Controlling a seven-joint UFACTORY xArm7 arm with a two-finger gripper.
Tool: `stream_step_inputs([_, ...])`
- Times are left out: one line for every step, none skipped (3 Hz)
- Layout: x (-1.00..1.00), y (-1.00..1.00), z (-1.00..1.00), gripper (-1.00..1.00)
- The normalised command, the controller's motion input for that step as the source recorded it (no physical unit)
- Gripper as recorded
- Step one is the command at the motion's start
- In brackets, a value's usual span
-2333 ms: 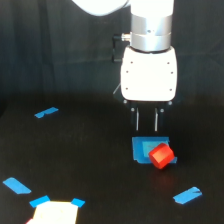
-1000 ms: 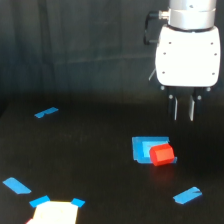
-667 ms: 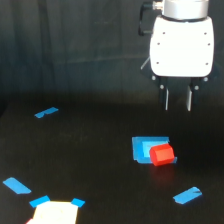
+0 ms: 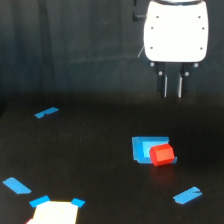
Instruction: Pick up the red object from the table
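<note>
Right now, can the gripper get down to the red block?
Probably yes. The gripper hangs above the red block with nothing between them. The blue square touches the block's left side in the exterior view and is flat tape that leaves the fingers free.

The arm's white housing (image 4: 175,31) got cut off by the top edge, the pale patch (image 4: 54,213) ran off the bottom, and the red object (image 4: 162,154) covered part of the blue square piece (image 4: 142,148).
</note>
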Motion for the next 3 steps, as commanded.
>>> stream_step_inputs([1.0, -1.0, 1.0, -0.91])
stream_step_inputs([0.18, -0.52, 0.09, 1.0])
stream_step_inputs([0.44, -1.0, 0.25, 1.0])
